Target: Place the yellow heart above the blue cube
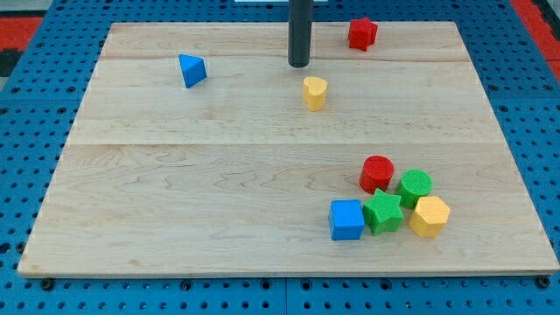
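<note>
The yellow heart (315, 93) lies in the upper middle of the wooden board. The blue cube (346, 220) sits at the lower right, at the left end of a cluster of blocks. My tip (299, 65) is on the board just above and slightly left of the yellow heart, a small gap apart from it. The rod rises out of the view's top.
Next to the blue cube are a green star (383, 213), a yellow hexagon (430, 216), a green cylinder (416, 185) and a red cylinder (377, 173). A blue triangle (192, 70) lies upper left. A red block (362, 33) lies near the top edge.
</note>
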You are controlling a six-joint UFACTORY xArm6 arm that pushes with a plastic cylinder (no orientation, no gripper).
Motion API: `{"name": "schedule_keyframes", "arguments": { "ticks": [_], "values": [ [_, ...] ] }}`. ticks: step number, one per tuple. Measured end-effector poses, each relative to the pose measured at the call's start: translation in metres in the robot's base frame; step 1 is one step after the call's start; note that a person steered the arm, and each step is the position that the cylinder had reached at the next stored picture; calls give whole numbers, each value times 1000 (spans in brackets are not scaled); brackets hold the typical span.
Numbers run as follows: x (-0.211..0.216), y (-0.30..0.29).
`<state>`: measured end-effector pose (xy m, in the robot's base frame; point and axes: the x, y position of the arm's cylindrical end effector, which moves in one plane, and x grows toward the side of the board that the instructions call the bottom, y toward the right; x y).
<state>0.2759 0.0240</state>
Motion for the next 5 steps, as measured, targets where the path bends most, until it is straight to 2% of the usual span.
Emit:
{"name": "schedule_keyframes", "arguments": {
  "ticks": [2, 5],
  "values": [
    [-29, 0],
    [-33, -27]
  ]
}}
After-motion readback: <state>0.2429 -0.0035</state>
